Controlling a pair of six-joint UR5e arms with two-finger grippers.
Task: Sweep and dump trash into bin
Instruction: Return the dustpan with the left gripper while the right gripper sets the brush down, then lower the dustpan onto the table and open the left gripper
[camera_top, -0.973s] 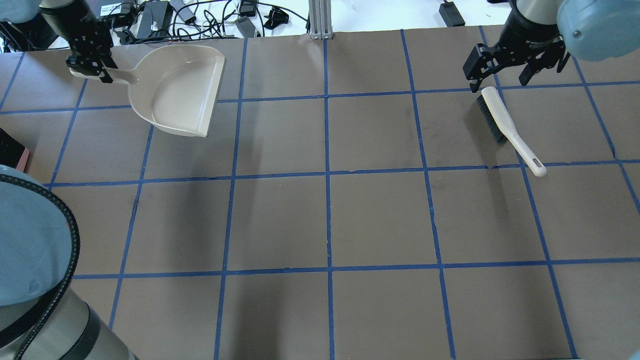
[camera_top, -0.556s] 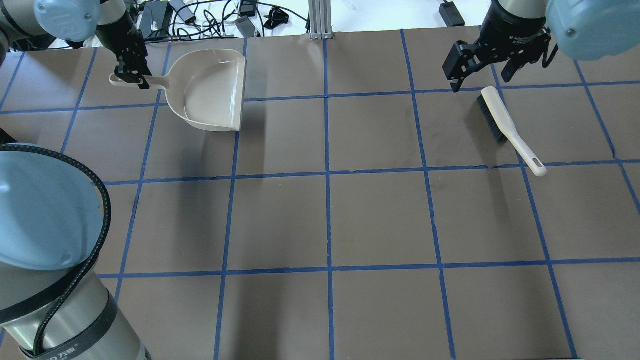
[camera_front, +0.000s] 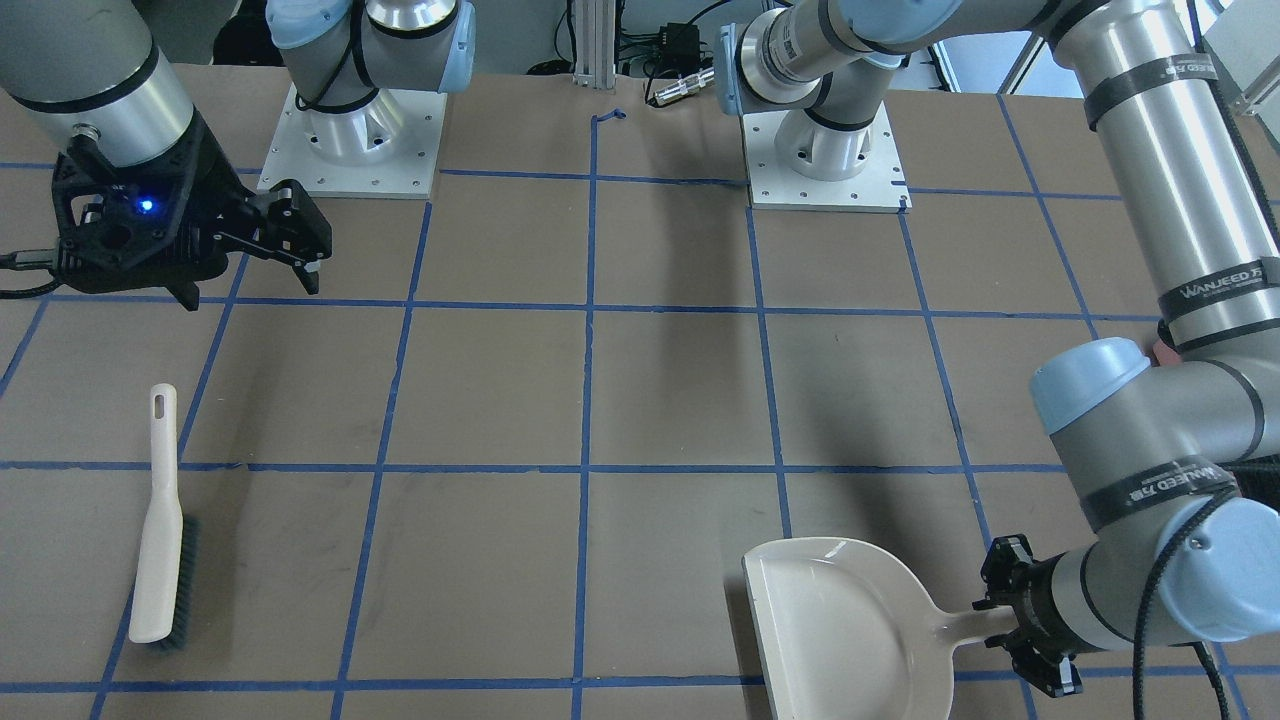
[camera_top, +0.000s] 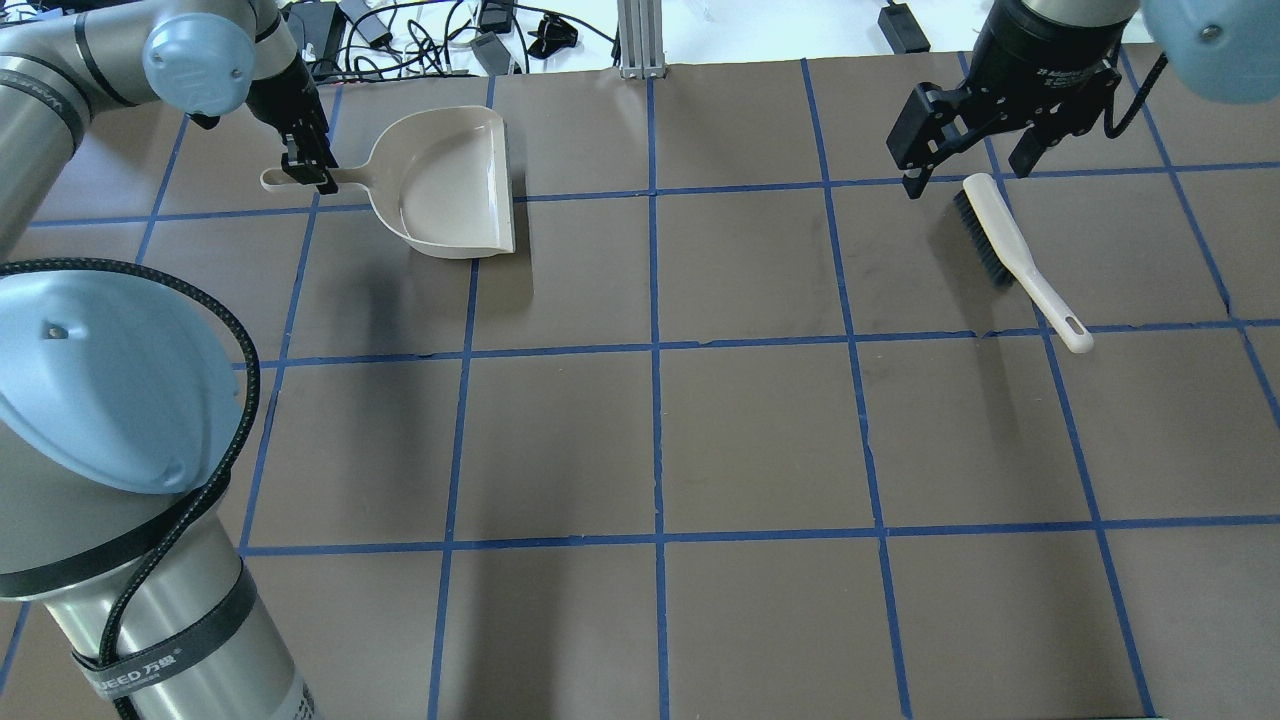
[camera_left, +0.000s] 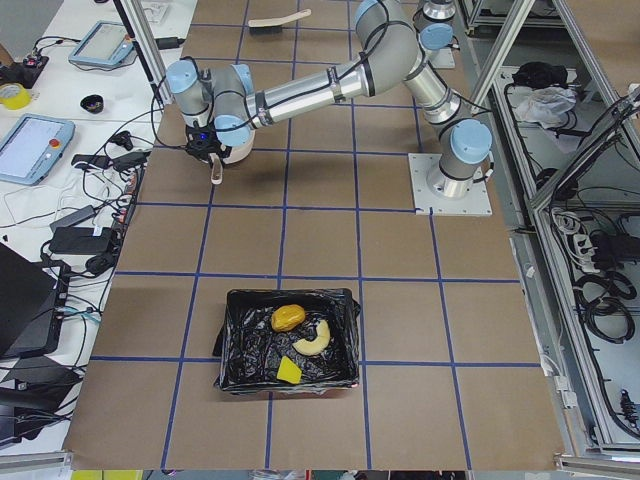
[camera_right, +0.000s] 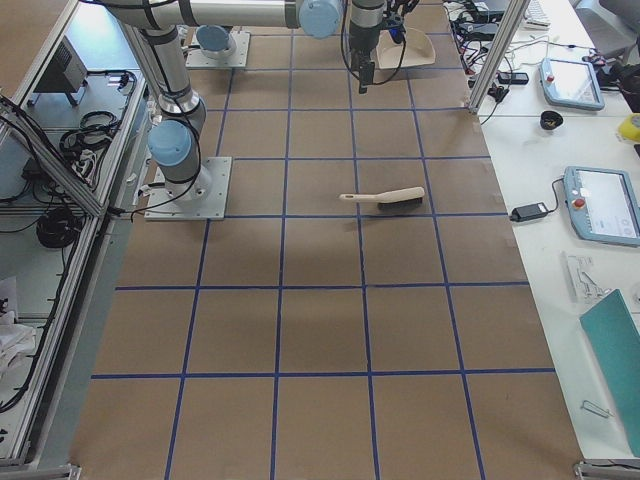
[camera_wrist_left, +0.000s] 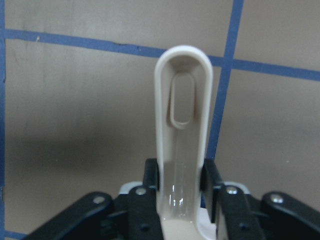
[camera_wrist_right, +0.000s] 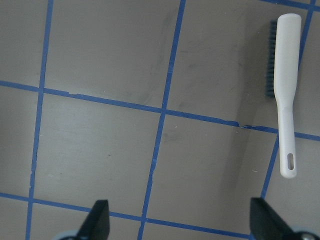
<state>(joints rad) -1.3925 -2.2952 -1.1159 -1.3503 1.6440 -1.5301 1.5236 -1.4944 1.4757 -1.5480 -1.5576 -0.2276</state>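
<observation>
The bin (camera_left: 236, 340), lined with a black bag, stands on the table and shows whole only in the exterior left view. In it lie the yellow-orange lump (camera_left: 287, 318), the tan croissant piece (camera_left: 313, 338) and the sponge wedge (camera_left: 289, 371). My left gripper (camera_top: 305, 172) (camera_front: 1022, 622) (camera_wrist_left: 182, 172) is shut on the handle of the beige dustpan (camera_top: 450, 185) (camera_front: 840, 630), which looks empty. My right gripper (camera_top: 966, 160) (camera_front: 305, 255) (camera_wrist_right: 180, 227) is open and empty, hovering high, nearer the handle end of the white brush (camera_top: 1010, 250) (camera_front: 160, 520) (camera_wrist_right: 286, 85) lying on the table.
Cables and power bricks (camera_top: 400, 40) and an aluminium post (camera_top: 640, 40) lie beyond the table's far edge. The two arm bases (camera_front: 350, 150) (camera_front: 825, 160) are bolted to the table. Tablets (camera_right: 600, 205) sit on a side table.
My left arm has carried the dustpan to the right in the overhead view and turned it so its open edge faces right. My right gripper shifted slightly left; the brush has not moved.
</observation>
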